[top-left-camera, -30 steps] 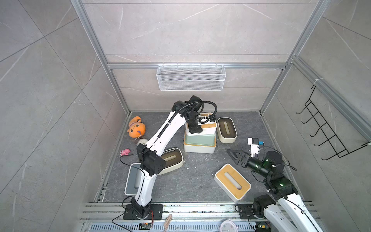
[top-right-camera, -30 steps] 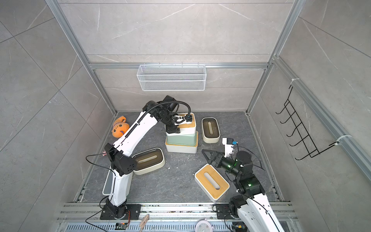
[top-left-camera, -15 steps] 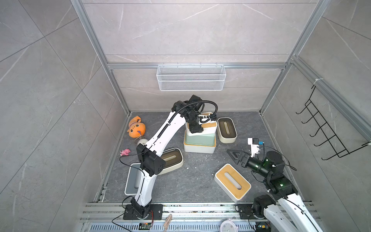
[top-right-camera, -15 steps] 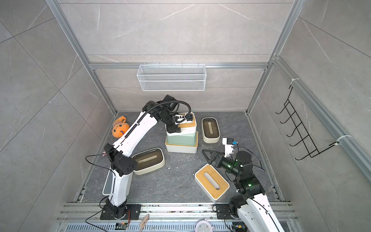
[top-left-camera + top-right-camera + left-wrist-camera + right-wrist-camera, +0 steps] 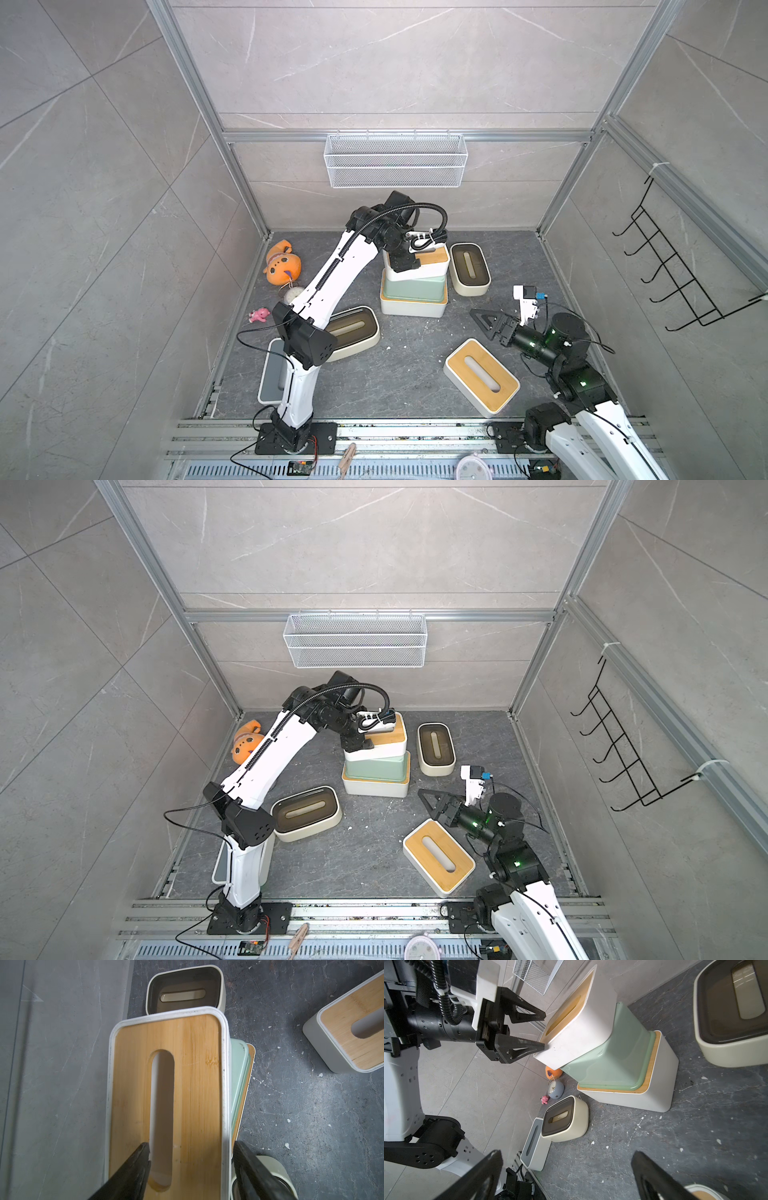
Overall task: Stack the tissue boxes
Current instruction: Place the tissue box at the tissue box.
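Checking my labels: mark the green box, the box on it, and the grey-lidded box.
Green box (image 5: 415,286): in a top view, side wall.
Box on it (image 5: 197,1084): left wrist view, bamboo lid.
Grey-lidded box (image 5: 269,365): in a top view, lid.

Stack: bottom white box (image 5: 374,788) on the floor (image 5: 365,854), pale green box (image 5: 376,766) on it, top bamboo-lidded box (image 5: 388,737) tilted and skewed | my left gripper (image 5: 360,742) at its left end, jaw spread unreadable | my right gripper (image 5: 429,802) high, empty, between stack and loose bamboo-lidded box (image 5: 438,856) | far cream box (image 5: 435,748) just beside stack, near cream box (image 5: 306,818) by my left arm.
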Controlling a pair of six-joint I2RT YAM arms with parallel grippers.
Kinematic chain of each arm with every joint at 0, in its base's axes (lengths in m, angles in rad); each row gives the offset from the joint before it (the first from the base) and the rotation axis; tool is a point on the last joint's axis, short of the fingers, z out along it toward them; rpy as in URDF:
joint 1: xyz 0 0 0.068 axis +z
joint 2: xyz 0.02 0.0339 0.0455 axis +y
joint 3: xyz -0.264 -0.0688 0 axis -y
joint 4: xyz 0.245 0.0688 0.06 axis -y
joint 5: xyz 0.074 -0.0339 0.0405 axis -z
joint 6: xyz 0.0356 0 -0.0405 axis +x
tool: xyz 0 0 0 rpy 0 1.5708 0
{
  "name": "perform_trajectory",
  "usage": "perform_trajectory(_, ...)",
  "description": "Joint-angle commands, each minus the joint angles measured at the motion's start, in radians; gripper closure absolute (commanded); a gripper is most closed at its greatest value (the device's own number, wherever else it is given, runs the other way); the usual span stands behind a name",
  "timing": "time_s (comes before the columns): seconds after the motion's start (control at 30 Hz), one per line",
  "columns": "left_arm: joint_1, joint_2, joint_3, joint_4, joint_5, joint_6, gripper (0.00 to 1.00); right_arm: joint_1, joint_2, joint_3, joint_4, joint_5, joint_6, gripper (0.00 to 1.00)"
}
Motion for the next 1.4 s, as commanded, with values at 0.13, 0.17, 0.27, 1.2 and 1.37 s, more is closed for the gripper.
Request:
perform_trajectory(0.13, -0.004, -0.183, -0.061, 0.193, 0.032, -0.137, 0.01, 0.000, -0.002, 0.052, 0.009, 0.030, 0.029, 0.00)
perform_trajectory(0.17, -0.005, -0.206, -0.082, 0.226, 0.039, -0.168, 0.00, 0.000, 0.008, 0.057, 0.022, 0.031, 0.035, 0.00)
perform_trajectory(0.27, -0.003, -0.296, -0.170, 0.345, 0.049, -0.316, 0.00, 0.000, 0.048, 0.080, 0.073, 0.036, 0.056, 0.00)
perform_trajectory(1.2, 0.396, -0.741, -1.084, 0.993, 0.413, -1.663, 0.00, -0.002, 0.725, 0.415, 0.557, -0.037, 0.082, 0.00)
perform_trajectory(1.37, 0.397, -0.668, -1.088, 1.086, 0.472, -1.699, 0.00, -0.001, 0.780, 0.434, 0.541, -0.051, 0.085, 0.00)
